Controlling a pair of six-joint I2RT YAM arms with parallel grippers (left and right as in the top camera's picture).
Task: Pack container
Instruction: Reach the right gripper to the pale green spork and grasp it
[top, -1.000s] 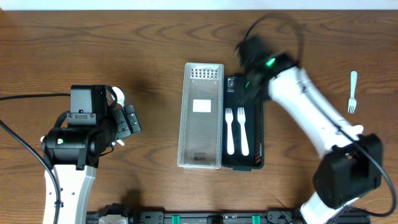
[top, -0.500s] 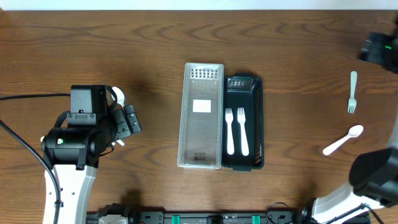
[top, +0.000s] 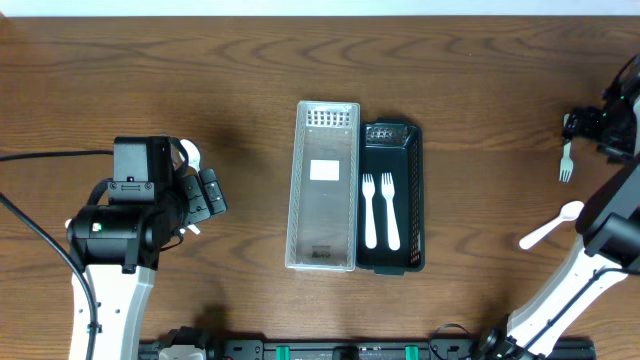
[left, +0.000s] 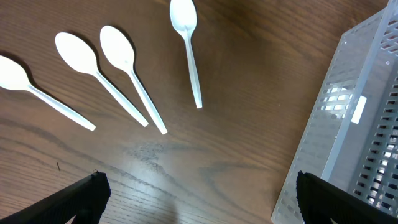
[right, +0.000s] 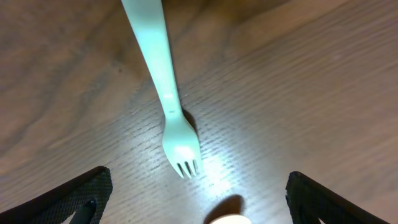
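A black container (top: 402, 140) stands mid-table with two white forks (top: 379, 210) lying in it. Against its left side stands a clear plastic container (top: 325, 185), whose corner shows in the left wrist view (left: 357, 124). A loose white fork (top: 566, 163) (right: 168, 93) lies at the far right. My right gripper (top: 592, 133) (right: 199, 199) hangs open just above it, tines between the fingers. A white spoon (top: 550, 226) lies nearer the front. My left gripper (top: 205, 195) (left: 202, 199) is open over bare wood, with several white spoons (left: 127, 78) ahead of it.
The right arm's base (top: 600, 270) stands at the front edge, right of centre, and the left arm's base (top: 110, 235) at the left. A black rail (top: 320, 351) runs along the front edge. Brown wood shows between the containers and each arm.
My right arm swung from over the black container out to the far right, above the loose fork, and its jaws opened wide. The left arm has not moved.
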